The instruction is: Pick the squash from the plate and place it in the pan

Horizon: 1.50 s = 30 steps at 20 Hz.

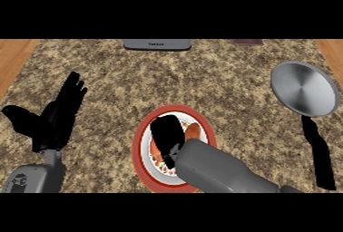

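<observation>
A red-rimmed white plate (143, 144) lies on the speckled counter near the front middle. An orange squash (193, 131) rests on it, mostly hidden under my right hand (167, 133). That hand lies over the plate with its fingers laid on the squash; whether they are curled round it cannot be seen. The grey pan (305, 88) sits at the right, its black handle (320, 154) pointing toward the front. My left hand (61, 113) stands open at the left, fingers up, resting.
A grey appliance (157, 44) sits at the counter's far edge, with a dark object (248, 42) to its right. Wooden floor shows beyond the counter's left (13, 59) and right sides.
</observation>
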Motion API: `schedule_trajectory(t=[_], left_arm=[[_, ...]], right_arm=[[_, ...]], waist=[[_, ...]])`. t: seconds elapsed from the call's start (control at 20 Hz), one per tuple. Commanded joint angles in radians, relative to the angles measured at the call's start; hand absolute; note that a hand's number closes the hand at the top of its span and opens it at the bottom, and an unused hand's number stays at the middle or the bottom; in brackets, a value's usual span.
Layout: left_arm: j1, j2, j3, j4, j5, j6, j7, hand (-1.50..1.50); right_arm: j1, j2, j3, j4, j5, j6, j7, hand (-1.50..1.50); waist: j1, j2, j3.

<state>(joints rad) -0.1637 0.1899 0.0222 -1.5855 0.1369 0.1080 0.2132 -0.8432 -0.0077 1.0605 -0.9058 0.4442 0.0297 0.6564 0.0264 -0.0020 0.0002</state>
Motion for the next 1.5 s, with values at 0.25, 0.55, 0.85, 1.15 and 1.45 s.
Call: schedule_trajectory(t=[0.25,0.55,0.85,1.15,1.45], left_arm=[[0.008,-0.010,0.032,0.018,-0.002,0.001,-0.016,0.00],[0.006,-0.002,0.032,-0.002,0.010,-0.003,0.023,0.00],[-0.003,0.016,0.047,-0.030,0.008,0.002,0.050,0.00],[0.001,0.011,0.047,-0.017,0.021,-0.020,0.053,0.00],[-0.010,-0.009,0.054,0.064,0.000,-0.025,-0.032,0.00]], right_arm=[[-0.023,-0.011,-0.090,0.005,0.052,-0.081,0.022,1.50],[-0.071,-0.233,-0.329,0.141,-0.038,-0.186,0.081,1.50],[-0.217,-0.336,-0.264,0.051,0.182,-0.227,0.234,1.50],[-0.264,-0.412,-0.317,-0.151,0.259,-0.135,0.353,1.50],[-0.164,-0.488,-0.427,-0.254,0.304,-0.151,0.388,1.50]], waist=[[-0.024,0.001,0.000],[-0.030,0.003,0.000],[-0.038,-0.007,-0.001],[-0.040,-0.007,-0.001],[-0.039,-0.001,0.000]])
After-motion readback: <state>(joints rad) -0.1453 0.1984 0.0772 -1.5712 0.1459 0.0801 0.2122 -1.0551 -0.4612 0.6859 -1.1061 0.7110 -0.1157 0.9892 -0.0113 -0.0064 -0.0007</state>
